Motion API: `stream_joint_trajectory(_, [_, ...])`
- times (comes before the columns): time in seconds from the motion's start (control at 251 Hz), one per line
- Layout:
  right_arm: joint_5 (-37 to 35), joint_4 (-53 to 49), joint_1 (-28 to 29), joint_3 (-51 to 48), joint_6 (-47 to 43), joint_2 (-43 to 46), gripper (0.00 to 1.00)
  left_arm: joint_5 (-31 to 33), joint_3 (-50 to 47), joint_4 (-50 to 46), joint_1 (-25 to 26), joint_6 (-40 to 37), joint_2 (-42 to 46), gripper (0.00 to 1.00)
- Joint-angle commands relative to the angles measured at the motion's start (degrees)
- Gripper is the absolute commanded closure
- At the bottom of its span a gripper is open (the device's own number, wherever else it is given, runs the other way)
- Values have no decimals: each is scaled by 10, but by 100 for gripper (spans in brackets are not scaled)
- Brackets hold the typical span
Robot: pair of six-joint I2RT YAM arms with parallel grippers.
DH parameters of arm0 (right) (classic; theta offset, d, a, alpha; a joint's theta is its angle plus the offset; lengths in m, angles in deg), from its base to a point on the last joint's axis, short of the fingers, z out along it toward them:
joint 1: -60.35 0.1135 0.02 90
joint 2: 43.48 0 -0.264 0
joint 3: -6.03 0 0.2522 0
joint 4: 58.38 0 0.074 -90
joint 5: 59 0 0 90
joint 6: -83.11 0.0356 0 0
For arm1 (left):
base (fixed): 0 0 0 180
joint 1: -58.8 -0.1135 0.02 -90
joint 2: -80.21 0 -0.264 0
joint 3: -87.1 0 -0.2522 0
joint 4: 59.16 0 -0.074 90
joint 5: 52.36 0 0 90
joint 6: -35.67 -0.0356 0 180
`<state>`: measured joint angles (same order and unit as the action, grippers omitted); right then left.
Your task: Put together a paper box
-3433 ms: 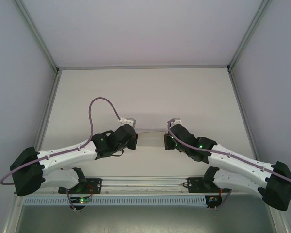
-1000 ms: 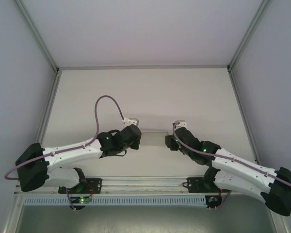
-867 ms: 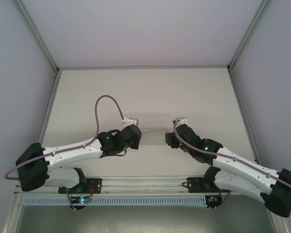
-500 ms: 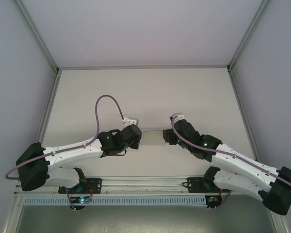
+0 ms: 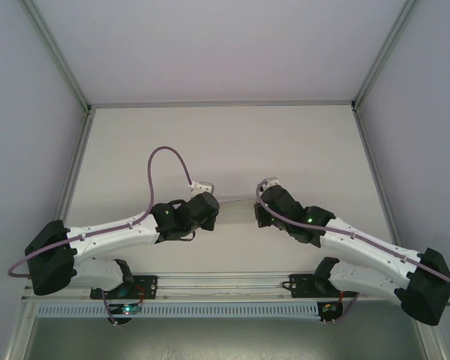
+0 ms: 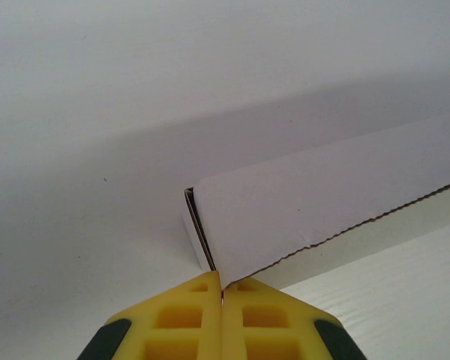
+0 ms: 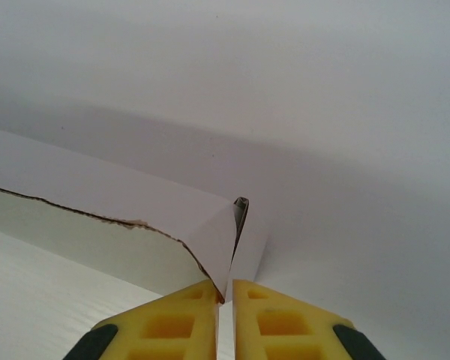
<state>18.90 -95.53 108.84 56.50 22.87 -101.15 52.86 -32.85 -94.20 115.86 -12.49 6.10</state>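
Now the left gripper (image 6: 222, 288) is clamped shut on one end corner of the box (image 6: 322, 199), mid-way across the table (image 5: 210, 135); the wall is up, the corners are folded, and the right gripper (image 7: 225, 291) is about to pinch the other end, jaws nearly closed; looks well along, final tucks probably left

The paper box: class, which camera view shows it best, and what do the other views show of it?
Left wrist: the paper box is close, with its wall, serrated edge and folded corner sharp. Right wrist shows its opposite corner, almost as well; top external, just a thin distant strip.
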Motion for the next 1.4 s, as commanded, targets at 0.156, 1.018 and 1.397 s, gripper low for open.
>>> stream_joint_trajectory(0.156, [-26,9,-3,18,-4,-14,92,-11,4,-55,5,-34,-11,100])
stream_joint_trajectory(1.018, [78,116,-28,-4,-20,-3,100,-5,39,-44,5,-59,-28,100])
stream_joint_trajectory(1.397, [67,72,-36,-89,-7,-35,100,3,50,-52,5,-57,-40,100])
